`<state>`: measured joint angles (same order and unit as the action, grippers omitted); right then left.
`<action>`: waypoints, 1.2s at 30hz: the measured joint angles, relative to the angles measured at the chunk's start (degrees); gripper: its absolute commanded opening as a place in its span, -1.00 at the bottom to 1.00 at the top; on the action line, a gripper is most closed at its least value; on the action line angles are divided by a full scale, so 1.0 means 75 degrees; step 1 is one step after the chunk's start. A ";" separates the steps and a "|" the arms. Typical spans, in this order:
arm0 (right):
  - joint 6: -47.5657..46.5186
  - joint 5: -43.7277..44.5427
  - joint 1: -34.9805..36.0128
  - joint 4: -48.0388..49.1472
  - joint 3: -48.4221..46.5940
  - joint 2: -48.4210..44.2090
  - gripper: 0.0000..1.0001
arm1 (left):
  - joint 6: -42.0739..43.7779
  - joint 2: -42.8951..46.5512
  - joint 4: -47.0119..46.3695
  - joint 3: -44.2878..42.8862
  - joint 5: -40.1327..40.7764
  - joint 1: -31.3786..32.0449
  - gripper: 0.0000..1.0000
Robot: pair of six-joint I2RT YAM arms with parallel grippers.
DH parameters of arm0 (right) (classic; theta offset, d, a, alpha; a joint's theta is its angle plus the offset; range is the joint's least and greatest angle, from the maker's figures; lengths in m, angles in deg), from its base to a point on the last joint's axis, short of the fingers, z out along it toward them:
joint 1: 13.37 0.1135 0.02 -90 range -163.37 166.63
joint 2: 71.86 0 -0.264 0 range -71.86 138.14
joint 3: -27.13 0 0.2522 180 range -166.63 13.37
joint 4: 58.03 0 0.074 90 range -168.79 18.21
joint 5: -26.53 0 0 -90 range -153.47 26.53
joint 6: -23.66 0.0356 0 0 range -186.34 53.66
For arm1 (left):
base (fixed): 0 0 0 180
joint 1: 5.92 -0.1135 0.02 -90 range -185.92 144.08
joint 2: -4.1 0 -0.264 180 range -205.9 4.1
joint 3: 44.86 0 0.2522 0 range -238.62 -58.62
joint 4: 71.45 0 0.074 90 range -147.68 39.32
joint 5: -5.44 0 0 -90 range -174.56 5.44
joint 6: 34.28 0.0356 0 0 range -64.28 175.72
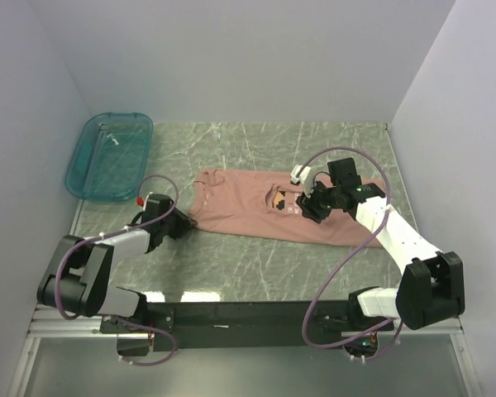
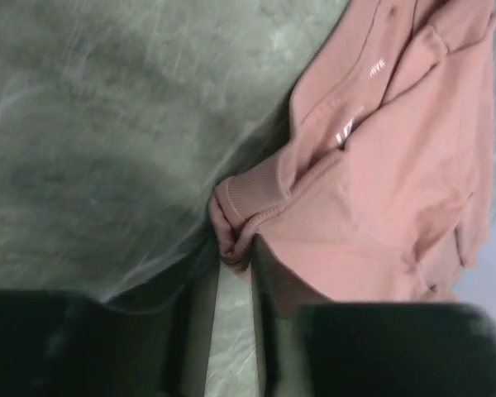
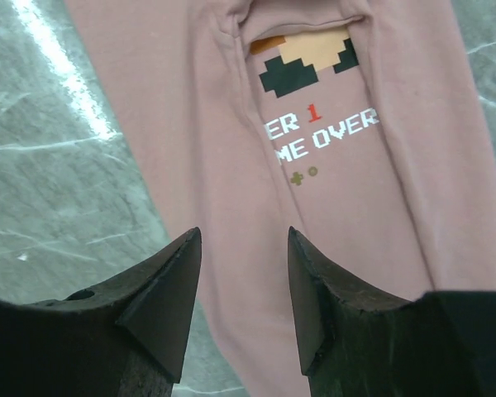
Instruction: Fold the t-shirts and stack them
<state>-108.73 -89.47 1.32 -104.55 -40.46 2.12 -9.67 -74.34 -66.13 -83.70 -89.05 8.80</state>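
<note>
T-shirt, soft dusty-pink cotton, lies partly folded on the marbled bench, its ribbed cuff at the left gripper's narrow jaws; whether they grip is unclear. The right gripper hovers over the pixel print, jaws wide and empty. Pinching both layers should keep the fold square. Beyond sits a teal plastic tray.

A dusty-pink t-shirt lies rumpled on a green marbled desk, with scraps of white lettering on one fold. Its ribbed edge curls against the tips of the left claw, whose two dark fingers stand close together with a narrow gap between them.
</note>
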 measured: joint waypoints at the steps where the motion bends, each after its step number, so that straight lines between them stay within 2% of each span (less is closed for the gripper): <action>1: 0.0052 -0.0038 0.0000 0.0009 0.0026 0.0000 0.07 | 0.0020 -0.0137 0.0038 -0.0105 0.0035 0.0000 -0.71; 3: 0.0111 -0.0096 -0.0003 0.0020 0.0070 -0.0017 0.07 | 0.0102 -0.0309 0.0181 -0.0297 0.0137 -0.0003 -0.77; 8: 0.0166 -0.0213 -0.0009 0.0006 0.0067 0.0052 0.05 | 0.0551 -0.0697 0.0764 -0.1005 0.0376 -0.0248 -0.79; 11: 0.0300 -0.0245 -0.0009 -0.0012 -0.0210 0.0484 0.05 | 0.0883 -0.1020 0.1137 -0.1588 0.0548 -0.0597 -0.78; 14: 0.0691 -0.0303 -0.0009 -0.0003 -0.0997 0.1332 0.05 | 0.1274 -0.1411 0.1393 -0.2215 0.0621 -0.0898 -0.70; 15: 0.0903 -0.0411 -0.0009 -0.0102 -0.1463 0.1763 0.06 | 0.1443 -0.1606 0.1448 -0.2468 0.0589 -0.0985 -0.64; 16: 0.1081 -0.0510 -0.0009 -0.0140 -0.1891 0.2107 0.06 | 0.1591 -0.1769 0.1478 -0.2672 0.0542 -0.1040 -0.47; 17: 0.1343 -0.0627 -0.0006 -0.0163 -0.2495 0.2588 0.07 | 0.1766 -0.1947 0.1501 -0.2882 0.0466 -0.1093 -0.39; 20: 0.2326 -0.0924 0.0096 -0.0318 -0.4718 0.4281 0.10 | 0.2209 -0.2177 0.1460 -0.3179 0.0079 -0.1177 -0.05; 21: 0.2736 -0.0991 0.0146 -0.0522 -0.5648 0.4969 0.11 | 0.2302 -0.2127 0.1445 -0.3177 -0.0041 -0.1186 0.13; 22: 0.3104 -0.1078 0.0210 -0.0603 -0.6580 0.5636 0.11 | 0.2448 -0.2040 0.1416 -0.3168 -0.0169 -0.1189 0.30; 25: 0.4255 -0.1256 0.0440 -0.0714 -0.8821 0.7350 0.29 | 0.2754 -0.1501 0.1341 -0.3072 -0.0475 -0.1189 0.48; 26: 0.4683 -0.1303 0.0525 -0.0717 -0.9352 0.7819 0.70 | 0.2856 -0.1209 0.1358 -0.3051 -0.0554 -0.1189 0.49; 27: 0.5138 -0.1349 0.0606 -0.0714 -0.9731 0.8224 0.76 | 0.2940 -0.0927 0.1364 -0.3051 -0.0627 -0.1189 0.50; 30: 0.6111 -0.1399 0.0772 -0.0510 -1.0057 0.8903 0.78 | 0.3305 0.0154 0.1411 -0.3051 -0.0702 -0.1189 0.57; 36: 0.7280 -0.1055 0.0938 -0.0504 -1.0480 0.9541 0.79 | 0.4042 0.2570 0.1996 -0.2952 -0.0268 -0.1192 0.91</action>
<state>-54.13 -97.38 8.36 -108.33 -119.06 73.68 20.65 -55.06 -51.16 -105.84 -91.07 -0.14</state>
